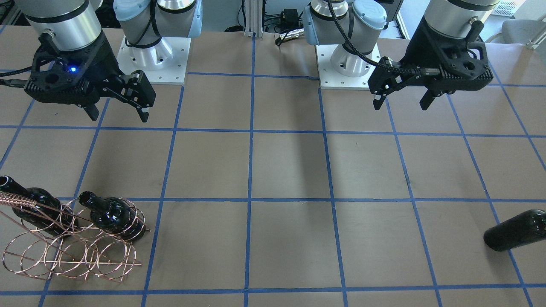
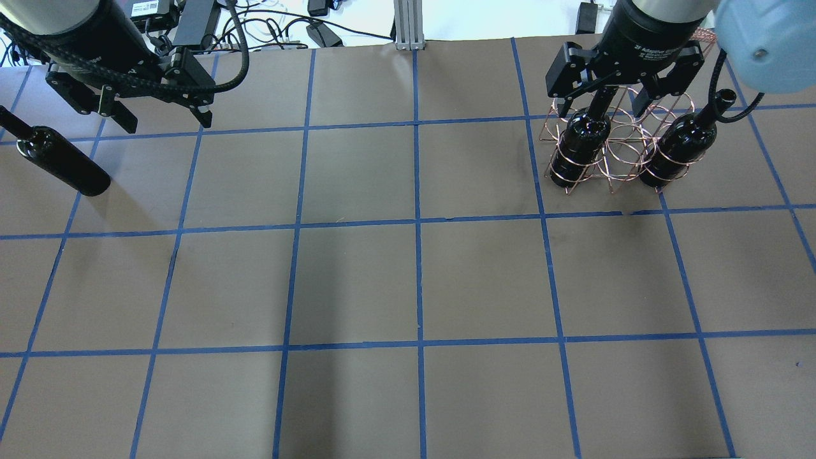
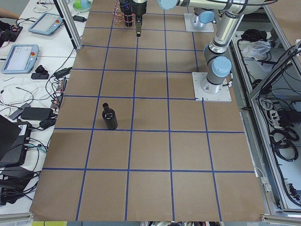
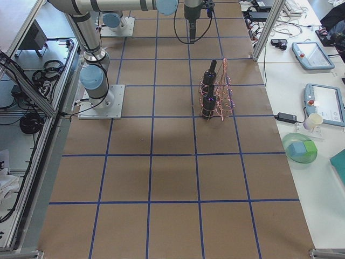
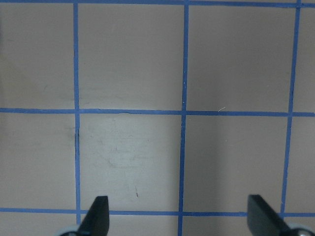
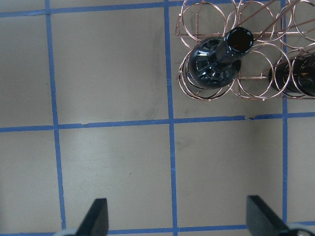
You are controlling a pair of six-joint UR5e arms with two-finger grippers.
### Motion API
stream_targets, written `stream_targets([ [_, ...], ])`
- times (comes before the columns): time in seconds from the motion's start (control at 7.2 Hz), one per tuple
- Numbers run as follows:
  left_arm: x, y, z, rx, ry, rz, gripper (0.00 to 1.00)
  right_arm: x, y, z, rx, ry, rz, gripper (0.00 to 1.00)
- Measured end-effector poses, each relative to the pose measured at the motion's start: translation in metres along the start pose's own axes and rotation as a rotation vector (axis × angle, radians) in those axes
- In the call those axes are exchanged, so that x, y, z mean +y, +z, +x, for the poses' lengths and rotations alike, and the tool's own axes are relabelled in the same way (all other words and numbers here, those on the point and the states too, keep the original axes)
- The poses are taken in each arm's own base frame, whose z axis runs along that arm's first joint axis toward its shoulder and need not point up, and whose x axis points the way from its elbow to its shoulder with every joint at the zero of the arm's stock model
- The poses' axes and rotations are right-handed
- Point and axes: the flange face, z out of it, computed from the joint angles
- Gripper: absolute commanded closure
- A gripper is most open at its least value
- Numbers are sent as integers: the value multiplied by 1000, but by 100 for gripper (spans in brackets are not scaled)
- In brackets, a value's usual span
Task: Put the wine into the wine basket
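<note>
standing upright on the brown paper-covered table [image 2: 414, 287], the third glossy near-black glass wine bottle [image 2: 60, 159] is on the robot's left, well apart from the copper thin-wire wine basket [image 1: 21, 199]. the left gripper [image 2: 164, 120] hangs near it, fingers spread and empty, probably poised to take it. the right gripper [image 1: 118, 114] hovers spread above the basket, which holds two like bottles [image 1: 113, 215] upright; the loop between them looks free.

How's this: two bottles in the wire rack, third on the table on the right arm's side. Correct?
No. The third wine bottle is on the left arm's side, near the left gripper, as the overhead exterior view shows. The rest holds.
</note>
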Motion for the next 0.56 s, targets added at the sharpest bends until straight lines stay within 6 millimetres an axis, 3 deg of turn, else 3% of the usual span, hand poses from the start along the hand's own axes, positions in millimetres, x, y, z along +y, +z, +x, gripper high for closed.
stream_targets([
  [0.56,-2,-6,-6,-10,30,64,0,0,0,1,13,0,1,0],
])
